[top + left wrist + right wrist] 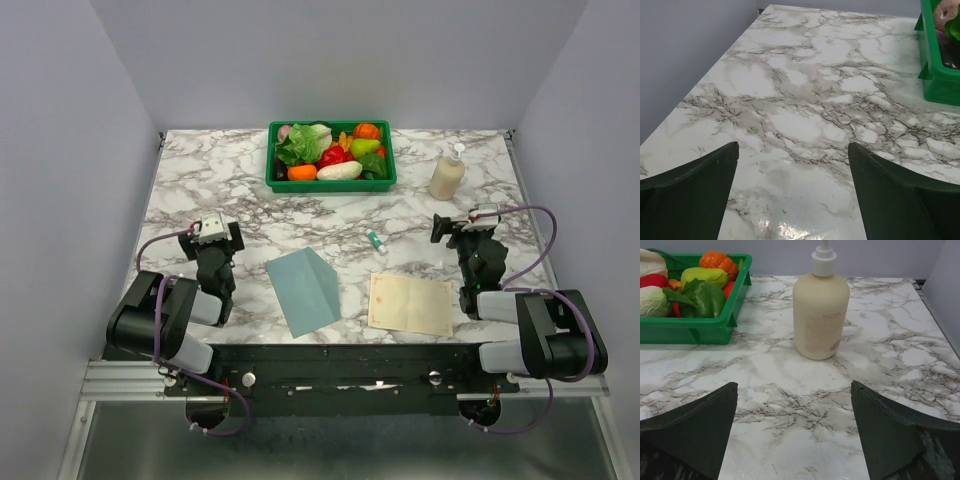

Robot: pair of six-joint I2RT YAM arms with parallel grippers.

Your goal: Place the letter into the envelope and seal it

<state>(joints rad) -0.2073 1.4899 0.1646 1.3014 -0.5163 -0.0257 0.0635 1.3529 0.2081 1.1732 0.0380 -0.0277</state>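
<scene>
While the left tool (792,146) and right tool (794,385) gape wide, the envelope (305,290) and letter (411,303) lie between them.

Twin I2RT YAM arms at a marble-topped workstation: the left arm (165,310) and right arm (545,335) are built of chunky, rounded black segments joined by light grey cylindrical housings. A thin purple cable (150,240) loops along the left arm, and a second cable (530,208) of the same colour arcs beside the right. The left gripper (213,232) and right gripper (470,222) each carry a small pale grey block with red touches. Up close, the fingers (690,195) are matte, near-black wedges with sloping upper edges, and those on the right (900,435) are faintly rough-textured. A black base plate (340,362), studded with silver bolts, sits on an aluminium rail (100,380).
</scene>
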